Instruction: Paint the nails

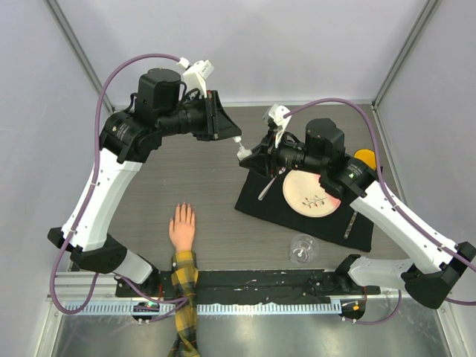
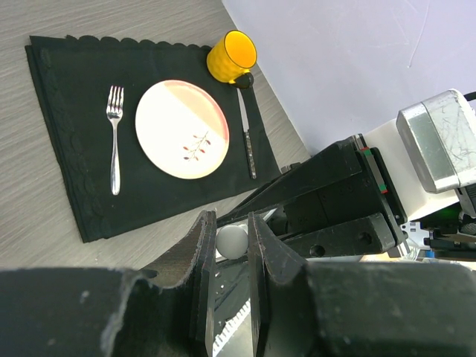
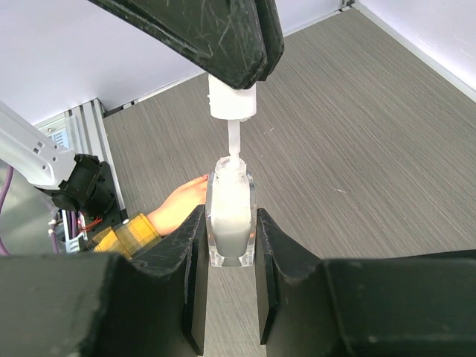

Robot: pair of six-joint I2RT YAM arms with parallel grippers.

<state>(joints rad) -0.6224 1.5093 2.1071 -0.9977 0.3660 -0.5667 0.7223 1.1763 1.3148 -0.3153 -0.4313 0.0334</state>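
Nails (image 1: 181,210) tip the hand (image 1: 182,232) lying flat on the worktop (image 1: 216,193), long axis near-to-far, nearer the left pincer (image 2: 231,230), clamped on the brush cap (image 3: 232,100), while the right pincer (image 3: 229,223) clamps the bottle (image 3: 230,201).

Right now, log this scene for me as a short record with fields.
left tool: shut on the cap
right tool: shut on the polish bottle
brush stem: hangs from the cap, lower end at the bottle's neck
fake hand: palm down on the table, apart from both tools
nails: too small to tell any paint
placemat: holds plate, fork, knife; yellow cup at its edge
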